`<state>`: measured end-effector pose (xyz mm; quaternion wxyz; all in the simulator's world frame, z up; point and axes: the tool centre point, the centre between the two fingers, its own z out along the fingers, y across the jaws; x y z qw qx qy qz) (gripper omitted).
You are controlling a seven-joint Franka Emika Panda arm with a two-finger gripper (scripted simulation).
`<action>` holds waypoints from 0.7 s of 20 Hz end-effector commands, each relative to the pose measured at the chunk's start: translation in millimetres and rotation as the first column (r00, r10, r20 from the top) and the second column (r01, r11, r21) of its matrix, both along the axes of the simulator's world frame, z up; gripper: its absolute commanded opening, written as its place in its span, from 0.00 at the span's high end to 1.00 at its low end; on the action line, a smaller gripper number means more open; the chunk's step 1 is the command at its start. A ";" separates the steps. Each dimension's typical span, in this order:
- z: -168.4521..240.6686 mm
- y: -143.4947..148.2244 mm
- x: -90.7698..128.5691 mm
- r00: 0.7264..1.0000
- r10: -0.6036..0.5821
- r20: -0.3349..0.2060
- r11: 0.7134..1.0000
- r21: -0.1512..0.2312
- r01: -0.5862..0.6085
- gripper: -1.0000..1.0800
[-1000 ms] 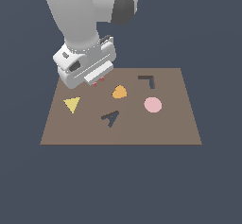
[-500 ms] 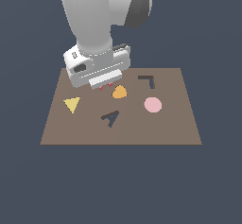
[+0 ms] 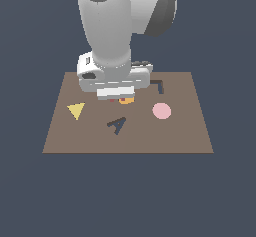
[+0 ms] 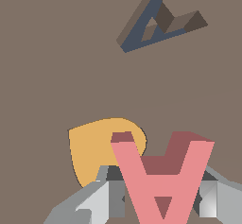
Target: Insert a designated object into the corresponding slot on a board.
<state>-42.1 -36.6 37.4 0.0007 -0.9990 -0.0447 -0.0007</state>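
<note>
Red-pink A-shaped piece (image 4: 160, 180) sits clamped between the gripper (image 4: 158, 204) fingers (image 4: 101, 199), one on each flank, held clear above the brown board (image 4: 47, 53); in the exterior view only a sliver of red (image 3: 112, 100) shows under the wrist; dark A-shaped slot (image 4: 158, 24) lies ahead of the gripper, well apart from the held piece, empty, seen also on the board (image 3: 60, 141) in front of the arm (image 3: 117, 125); orange rounded piece (image 4: 92, 147) lies flat on the board just beside and below the gripper, partly hidden by one finger; yellow triangle (image 3: 76, 110) off to the exterior view's left of the gripper; pale pink disc (image 3: 161, 111) to the exterior view's right; dark L-shaped mark (image 3: 158, 85) beside the wrist housing, partly hidden.
</note>
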 end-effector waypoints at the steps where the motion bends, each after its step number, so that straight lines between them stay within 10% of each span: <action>1: 0.5 5.7 9.3 0.996 -0.094 0.000 0.996 0.000 0.094 1.00; 14: 2.2 18.4 63.0 0.845 -0.535 0.000 0.845 0.001 0.535 1.00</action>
